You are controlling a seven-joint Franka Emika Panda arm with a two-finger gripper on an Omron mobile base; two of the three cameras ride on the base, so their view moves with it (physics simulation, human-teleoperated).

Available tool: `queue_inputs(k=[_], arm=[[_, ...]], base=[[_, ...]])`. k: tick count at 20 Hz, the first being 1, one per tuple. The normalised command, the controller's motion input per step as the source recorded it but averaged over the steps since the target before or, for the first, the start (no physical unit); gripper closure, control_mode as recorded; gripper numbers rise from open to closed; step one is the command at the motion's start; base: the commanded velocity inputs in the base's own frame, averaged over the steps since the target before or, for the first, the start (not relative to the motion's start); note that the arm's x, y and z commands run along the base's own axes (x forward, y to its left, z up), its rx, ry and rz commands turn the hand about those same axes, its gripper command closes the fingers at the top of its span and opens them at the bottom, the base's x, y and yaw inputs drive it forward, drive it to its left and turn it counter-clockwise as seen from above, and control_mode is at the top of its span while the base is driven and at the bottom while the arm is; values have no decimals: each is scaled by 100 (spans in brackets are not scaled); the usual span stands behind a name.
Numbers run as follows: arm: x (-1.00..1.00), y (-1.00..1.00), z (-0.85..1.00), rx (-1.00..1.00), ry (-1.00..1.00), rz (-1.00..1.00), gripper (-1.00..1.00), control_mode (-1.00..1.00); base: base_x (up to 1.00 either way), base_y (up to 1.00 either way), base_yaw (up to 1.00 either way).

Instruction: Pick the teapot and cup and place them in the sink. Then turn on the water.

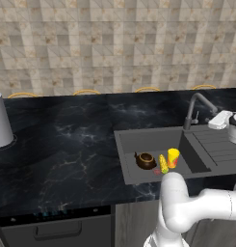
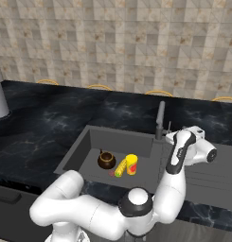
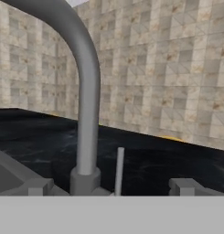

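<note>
The teapot (image 1: 145,160) and the cup (image 1: 173,157) both lay inside the sink (image 1: 138,137), near its front wall, with a knobbly yellow item (image 1: 163,164) between them and just beside the cup. No water ran from the tap (image 3: 86,91), so I judged the remaining step to be the tap lever (image 3: 119,170), a thin upright rod just beside the spout base. My gripper (image 3: 111,194) faced the tap base with its fingertips (image 3: 38,186) spread wide apart and nothing between them; it was released and empty. Handling judgement: the lever looked stiff, rigid and slim, likely smooth metal, so a pinch could slip; I judged a sideways push near its upper end, or a light pinch around the rod, to be the better hold. It should need little force and did not look fragile, though the thick gooseneck stood close enough to obstruct one finger. Labels: the cup bore a red-orange mark on its side, too small to read. No other writing or brand was legible on tap, sink or counter (image 1: 66,144).
</note>
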Motion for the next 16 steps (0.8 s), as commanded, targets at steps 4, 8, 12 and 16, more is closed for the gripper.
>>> queue_inputs(k=[4,8,12,16], arm=[[17,0,-8,0,0,1,-100,-100],[20,0,-8,0,0,0,-100,-100],[15,0,-8,0,0,0,-100,-100],[14,0,-6,0,0,0,-100,-100]], base=[[0,0,0],[0,0,0],[0,0,0],[0,0,0]])
